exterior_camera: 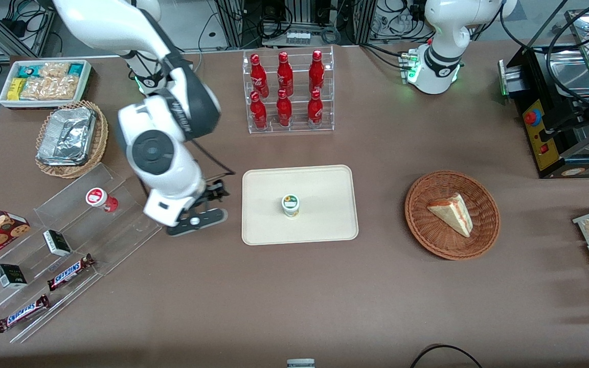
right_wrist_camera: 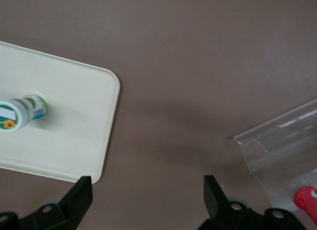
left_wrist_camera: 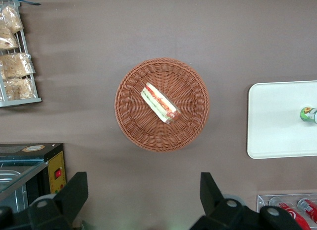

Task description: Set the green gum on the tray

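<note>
Fingers (right_wrist_camera: 79,193) of the right arm's gripper (right_wrist_camera: 148,195) are spread wide with nothing between them, only bare brown worktop (exterior_camera: 294,296) showing in the gap. That gripper hangs above the worktop just beside the tray (exterior_camera: 325,225), between it and the clear stepped display stand (exterior_camera: 69,240) at the working arm's end. The green gum (exterior_camera: 290,205) stands upright on the tray, near its middle, well apart from the fingers. The tray itself lies flat on the worktop, nearer the front camera than the clear rack of red bottles (exterior_camera: 288,92). On the display stand sits a red bottle with a red mark on its white lid, along with small dark boxes and Snickers bars (exterior_camera: 69,272). Toward the parked arm's end, a brown wicker basket (exterior_camera: 452,214) holds a wrapped sandwich wedge (exterior_camera: 453,213).
</note>
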{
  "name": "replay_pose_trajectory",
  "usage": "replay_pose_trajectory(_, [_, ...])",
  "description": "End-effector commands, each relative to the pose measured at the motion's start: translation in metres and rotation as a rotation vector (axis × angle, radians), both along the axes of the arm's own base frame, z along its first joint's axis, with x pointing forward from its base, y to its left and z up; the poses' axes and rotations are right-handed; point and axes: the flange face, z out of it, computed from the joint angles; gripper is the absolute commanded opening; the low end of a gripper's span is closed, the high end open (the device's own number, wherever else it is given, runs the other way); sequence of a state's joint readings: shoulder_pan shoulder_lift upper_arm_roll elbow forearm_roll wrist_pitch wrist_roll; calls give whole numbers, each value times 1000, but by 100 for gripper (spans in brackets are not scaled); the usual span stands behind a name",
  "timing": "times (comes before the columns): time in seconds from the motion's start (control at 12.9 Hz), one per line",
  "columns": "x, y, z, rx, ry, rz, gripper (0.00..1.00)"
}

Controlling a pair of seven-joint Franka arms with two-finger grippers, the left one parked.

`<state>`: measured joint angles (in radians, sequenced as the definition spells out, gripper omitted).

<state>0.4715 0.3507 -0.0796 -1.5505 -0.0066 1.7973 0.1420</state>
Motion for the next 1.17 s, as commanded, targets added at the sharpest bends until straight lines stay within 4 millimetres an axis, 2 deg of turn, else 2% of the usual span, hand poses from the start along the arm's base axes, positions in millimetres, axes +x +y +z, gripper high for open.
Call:
replay_pose_trajectory(0.0, [-13, -81, 21, 38, 15, -91, 100])
replay_pose_trajectory(0.08, [-13, -117, 23, 42, 20, -146, 100])
replay_pose_trajectory(0.23, [-26, -168, 33, 48, 21, -223, 100])
replay_pose_trajectory(0.47, [-42, -208, 56, 54, -2, -287, 100])
replay_pose_trajectory(0.62, [-53, -220, 80, 61, -6, -243, 100])
replay_pose_trajectory(0.7, [-59, -234, 87, 57, 18, -267, 100])
replay_pose_trajectory(0.85, [-68, -241, 107, 56, 27, -279, 100])
replay_pose_trajectory(1.01, [-69, -261, 113, 62, 30, -315, 100])
replay_pose_trajectory(1.09, [-69, -262, 114, 64, 28, -318, 100])
